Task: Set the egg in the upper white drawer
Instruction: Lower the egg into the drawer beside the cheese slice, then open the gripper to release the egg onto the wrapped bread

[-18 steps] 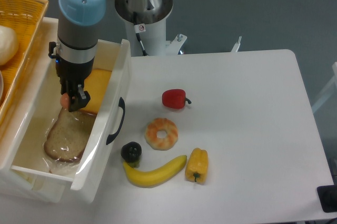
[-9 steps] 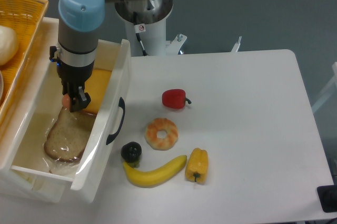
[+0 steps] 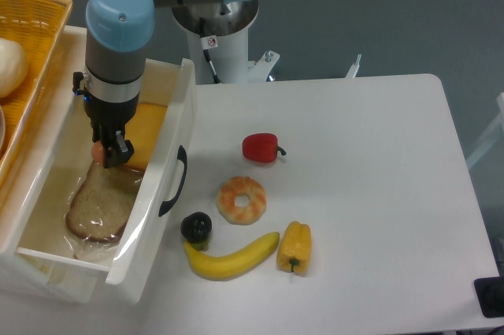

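glossy white plastic drawer [image 3: 161,193]; woven basket [image 3: 35,43]; matt table [image 3: 370,193]

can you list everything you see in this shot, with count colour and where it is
egg: 1, pinkish-tan, held in the gripper over the drawer
upper white drawer: 1, white with black handle, pulled open at left
bread slice: 1, brown, lying in the drawer
yellow block: 1, orange-yellow, in the drawer behind the bread
woven basket: 1, yellow, far left, holding a pale round item
red pepper: 1, red, mid table
shrimp ring: 1, orange and white, below the red pepper
dark round item: 1, black, by the drawer front
banana: 1, yellow, front of table
yellow pepper: 1, yellow, right of the banana
table: 1, white
gripper: 1, black jaws closed on the egg, inside the drawer
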